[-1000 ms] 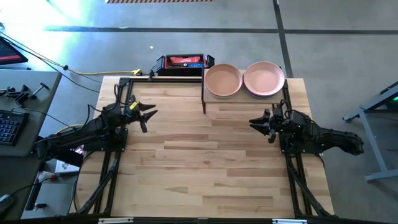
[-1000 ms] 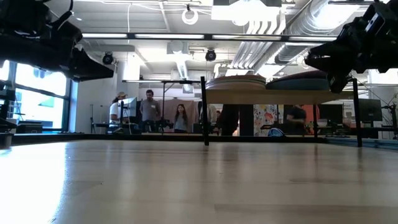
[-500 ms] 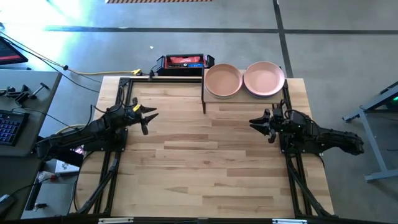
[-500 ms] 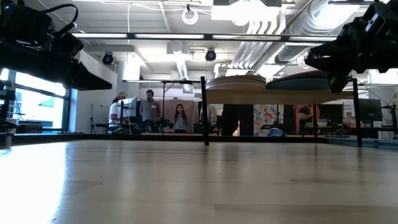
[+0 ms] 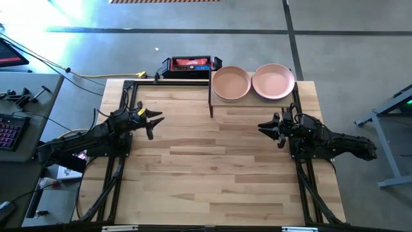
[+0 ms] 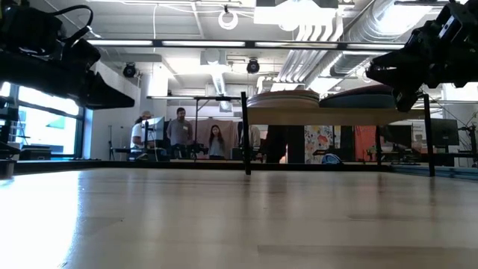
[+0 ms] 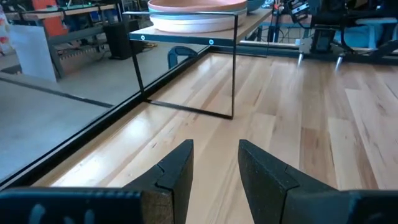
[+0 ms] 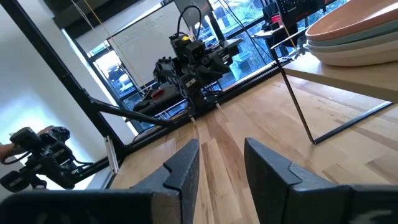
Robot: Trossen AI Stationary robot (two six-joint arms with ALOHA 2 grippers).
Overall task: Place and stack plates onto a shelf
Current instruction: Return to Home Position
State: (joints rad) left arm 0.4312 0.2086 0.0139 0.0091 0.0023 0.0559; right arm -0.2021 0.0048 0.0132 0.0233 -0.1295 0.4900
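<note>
Counter [image 5: 212, 167] holds the shelf [image 6: 336, 116], plates [image 5: 230, 82] stacked on it. Left end effector [image 5: 154, 124], right end effector [image 5: 267, 133]: both spread, before the shelf.

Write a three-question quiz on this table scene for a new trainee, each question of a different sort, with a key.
1. How many stacks of plates stand on the shelf? A one, B two, C three.
2. True or false: one plate lies on the tabletop between the arms.
3. Fill in: the jaws of the left arm and of the right arm are both ___ and hold nothing.
Key: 1 B; 2 false; 3 open.
</note>
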